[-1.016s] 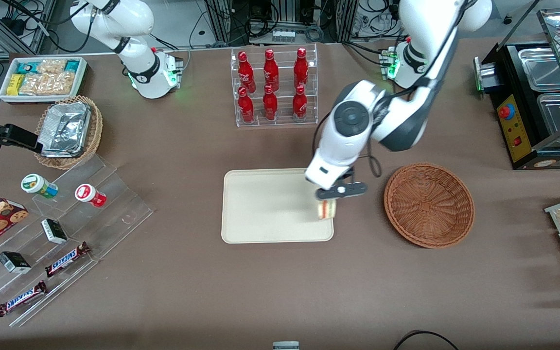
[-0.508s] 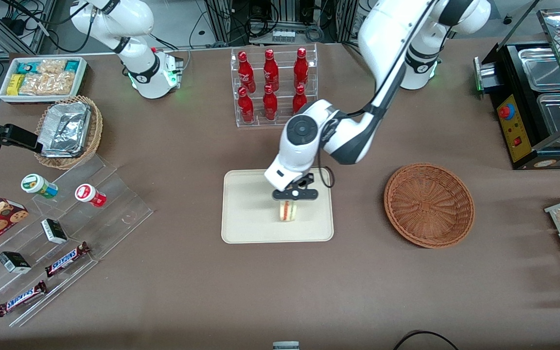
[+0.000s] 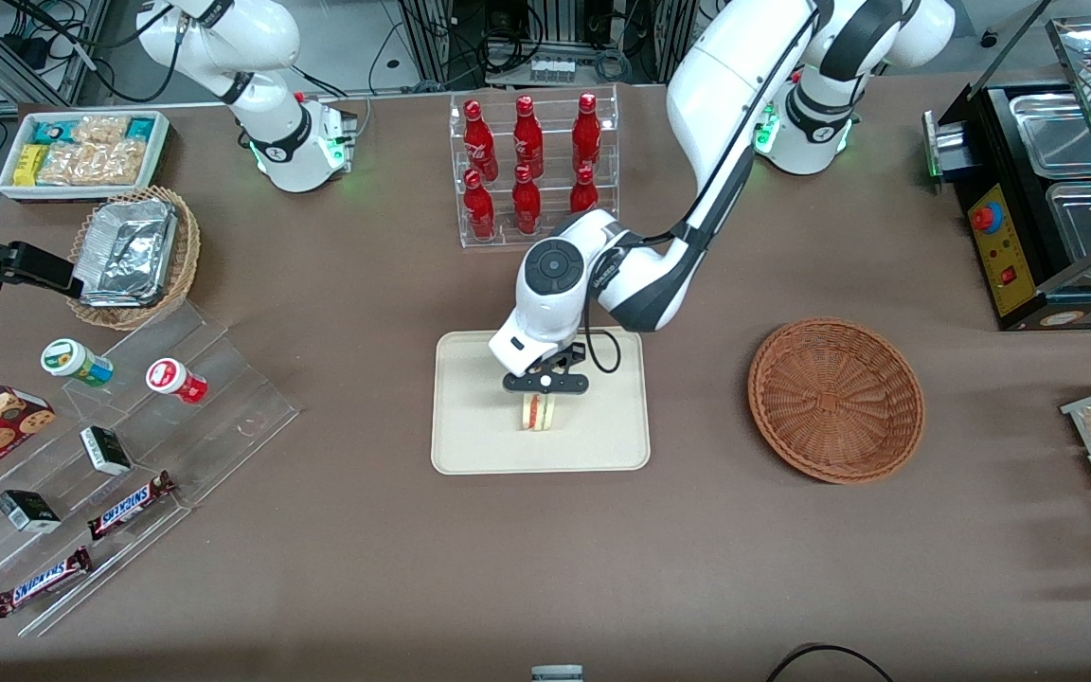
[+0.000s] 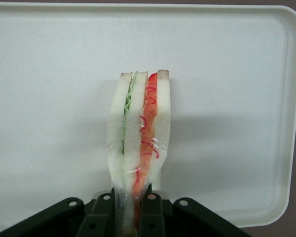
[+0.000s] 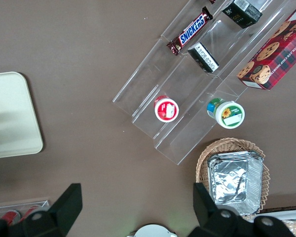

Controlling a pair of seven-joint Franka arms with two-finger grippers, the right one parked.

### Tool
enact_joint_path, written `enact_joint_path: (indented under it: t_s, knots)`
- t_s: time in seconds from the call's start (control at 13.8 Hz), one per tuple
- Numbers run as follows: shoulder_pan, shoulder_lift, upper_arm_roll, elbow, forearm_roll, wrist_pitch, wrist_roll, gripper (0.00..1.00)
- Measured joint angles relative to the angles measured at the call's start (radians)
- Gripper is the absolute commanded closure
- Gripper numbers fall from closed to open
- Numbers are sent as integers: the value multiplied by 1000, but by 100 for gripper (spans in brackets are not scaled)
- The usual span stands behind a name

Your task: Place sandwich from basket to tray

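Sandwich (image 3: pixel 537 413) is hanging straight down from our gripper (image 3: pixel 545 383), standing on its edge over the middle of the tray (image 3: pixel 470 445). We are pinching it tight between both fingers (image 4: pixel 101 217), well away from the basket (image 3: pixel 835 399).

The front camera hung high, looking down on the whole table. The left wrist camera looked along the gripper (image 4: pixel 130 210) at the tray (image 4: pixel 266 74), very close. The right wrist camera faced straight down, seemingly from higher, catching the tray's (image 5: pixel 12 143) corner at nine o'clock.
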Motion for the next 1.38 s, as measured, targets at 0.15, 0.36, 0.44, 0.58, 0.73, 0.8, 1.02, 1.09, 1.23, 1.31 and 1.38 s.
enact_joint_path:
  t_s: [0.15, 0.36, 0.44, 0.58, 0.73, 0.8, 1.02, 1.09, 1.23, 1.31, 1.38]
  knots:
    - [0, 15, 1, 15, 0, 0, -28, 100]
    - [-1, 28, 1, 21, 0, 6, -43, 1]
    - [-1, 31, 1, 21, 0, 15, -43, 1]
    - [-1, 33, 2, 23, 7, 22, -43, 1]
    - [-1, 33, 4, 36, 12, 23, -43, 1]
    - [-1, 30, 6, 46, 13, 23, -43, 1]
    - [8, -17, 20, 71, 13, -40, -49, 1]
    - [24, -52, 24, 79, 13, -92, -53, 1]
    - [81, -150, 29, 92, 13, -221, -55, 1]
    - [117, -208, 30, 94, 7, -286, -54, 1]
    - [153, -269, 30, 95, -3, -351, -51, 1]
